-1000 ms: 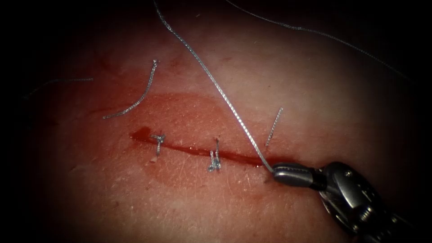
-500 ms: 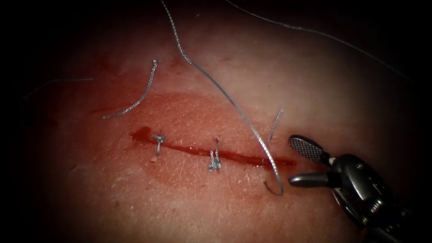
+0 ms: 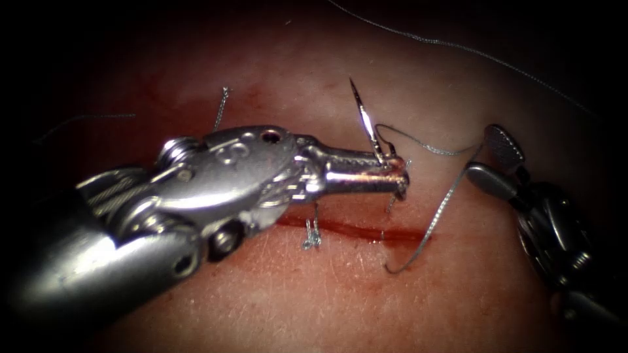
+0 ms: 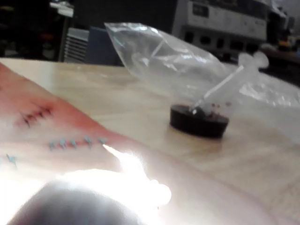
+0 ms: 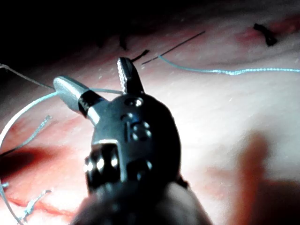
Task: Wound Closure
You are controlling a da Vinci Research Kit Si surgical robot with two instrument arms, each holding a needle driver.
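I am holding the needle [image 3: 366, 124] in my left tool [image 3: 392, 173], pinching it near its thread end, so that most of its curve is rising free above my jaws with the sharp point aimed up and away from the tissue [image 3: 340, 294]. The needle is sitting clear of the tissue, just above the cut [image 3: 353, 230] toward its right end. The thread [image 3: 432, 219] is trailing from the needle's base, running right in a shallow arc, then dropping down across the cut and curling into a hook below it, where it is entering the tissue. My left jaws are pressed together on the needle, and a short cut end of thread [image 3: 394, 199] is hanging just under their tip. My right tool [image 3: 492, 160] is waiting at the right end of the cut with its jaws spread wide, holding nothing; the thread is passing between them without being gripped. The right wrist view is showing those jaws [image 5: 98, 82] apart, with thread [image 5: 225, 71] lying across the pale tissue beyond. A tied stitch [image 3: 311, 234] is sitting on the cut just beneath my left tool's wrist, and another loose thread end [image 3: 221, 108] is lying above it. Red fluid [image 3: 392, 234] is lining the cut.
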